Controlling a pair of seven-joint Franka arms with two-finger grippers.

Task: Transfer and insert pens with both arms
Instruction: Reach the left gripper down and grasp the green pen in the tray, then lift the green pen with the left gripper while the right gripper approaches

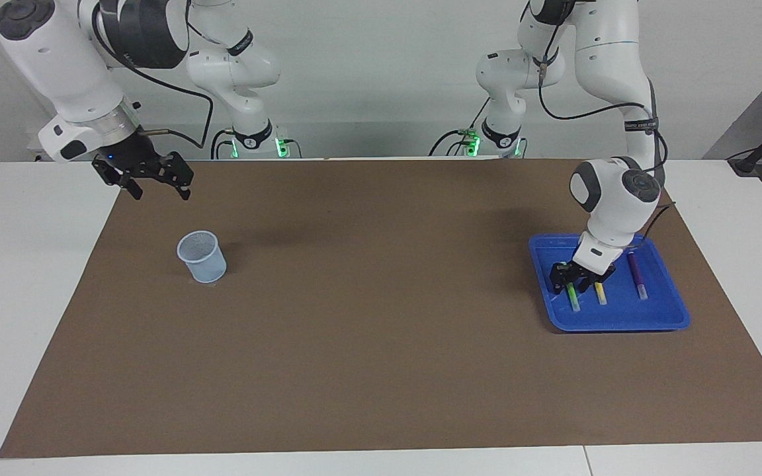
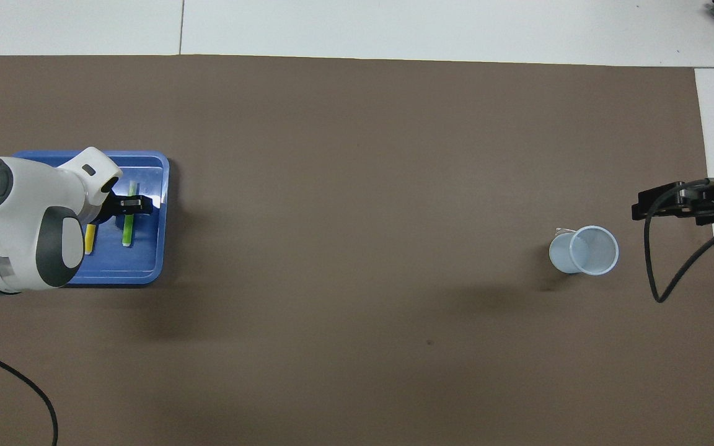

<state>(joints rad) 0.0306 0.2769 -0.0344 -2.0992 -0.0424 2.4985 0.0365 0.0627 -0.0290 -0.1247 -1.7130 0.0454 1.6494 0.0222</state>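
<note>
None of the three pens has been transferred yet: the pale blue mesh cup (image 1: 202, 256) toward the right arm's end of the table is seen empty in the overhead view, and the green pen (image 1: 573, 295), yellow pen (image 1: 599, 294) and purple pen (image 1: 637, 275) all lie in the blue tray (image 1: 619, 319) at the left arm's end. Pick-up, hand-over and insertion are judged to remain for every pen.

The left gripper (image 1: 569, 283) is lowered into the tray over the green pen, at about nine o'clock from the yellow pen in the facing view. Its fingers are seen straddling the green pen's upper part and partly drawn in; they are still too far apart to pinch it. The pen itself is not lifted off the tray floor.

The right gripper (image 1: 153, 183) is held in the air at roughly eleven o'clock from the cup in the facing view, its fingers spread wide with nothing between them, and that arm waits.
</note>
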